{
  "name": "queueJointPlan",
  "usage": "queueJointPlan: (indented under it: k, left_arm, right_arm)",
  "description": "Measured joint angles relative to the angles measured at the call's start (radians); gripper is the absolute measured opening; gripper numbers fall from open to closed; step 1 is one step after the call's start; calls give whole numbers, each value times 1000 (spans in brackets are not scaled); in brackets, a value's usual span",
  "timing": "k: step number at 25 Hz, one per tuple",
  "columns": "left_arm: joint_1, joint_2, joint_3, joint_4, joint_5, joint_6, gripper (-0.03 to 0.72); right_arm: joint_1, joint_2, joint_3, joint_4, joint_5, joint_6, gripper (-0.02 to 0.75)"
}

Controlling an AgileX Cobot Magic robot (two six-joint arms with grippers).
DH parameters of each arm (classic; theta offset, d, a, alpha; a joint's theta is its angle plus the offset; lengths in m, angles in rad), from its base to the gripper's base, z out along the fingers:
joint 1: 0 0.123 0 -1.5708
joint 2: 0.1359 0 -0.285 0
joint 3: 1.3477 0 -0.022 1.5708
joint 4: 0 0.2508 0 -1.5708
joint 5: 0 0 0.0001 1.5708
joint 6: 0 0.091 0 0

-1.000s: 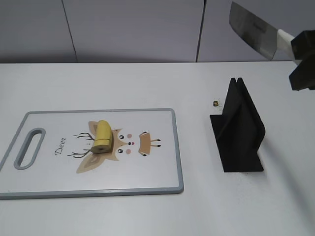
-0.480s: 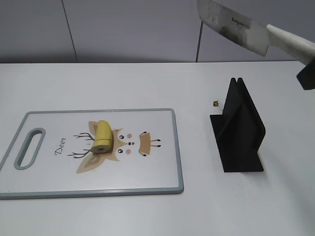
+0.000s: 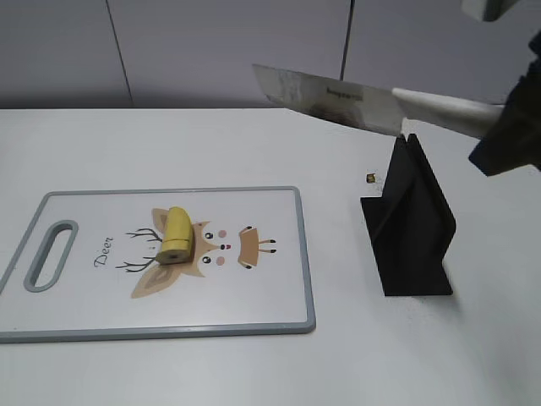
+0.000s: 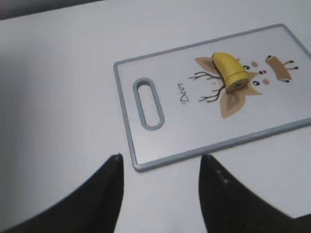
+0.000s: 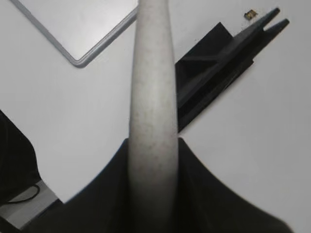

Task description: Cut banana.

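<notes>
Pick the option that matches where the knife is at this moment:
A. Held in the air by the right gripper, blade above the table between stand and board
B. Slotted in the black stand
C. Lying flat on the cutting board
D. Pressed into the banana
A. The knife is in the right gripper, raised clear of the black stand, its blade not yet over the banana, which lies uncut on the cutting board.

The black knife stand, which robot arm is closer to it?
Right. The right gripper holds the knife just above the black stand; the left gripper hovers beyond the cutting board's near edge.
</notes>
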State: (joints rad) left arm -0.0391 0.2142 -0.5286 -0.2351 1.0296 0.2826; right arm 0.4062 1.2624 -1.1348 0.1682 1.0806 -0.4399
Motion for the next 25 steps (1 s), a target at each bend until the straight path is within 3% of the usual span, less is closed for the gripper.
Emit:
queueJointPlan:
  k: [8,13,17,20,25]
  left_arm:
    - [0,274,-102,-196,-61,294,498]
    - [0,490,-202,-340,-71,564,529]
    - [0,664,-335,-374,-28,754,606]
    - [0,812,-449,-376,62,872,620]
    - [-1,1023,-637,-364,155,956,618]
  right_arm:
    - [0,147,-119,113,13,-361,163]
    - [0,250,-189,162,17,-499,163]
    - [0,344,-255,169,17,-563,163]
    - [0,411,-306,174,17,-625,163]
    - [0,514,-393,231,68,-746,163]
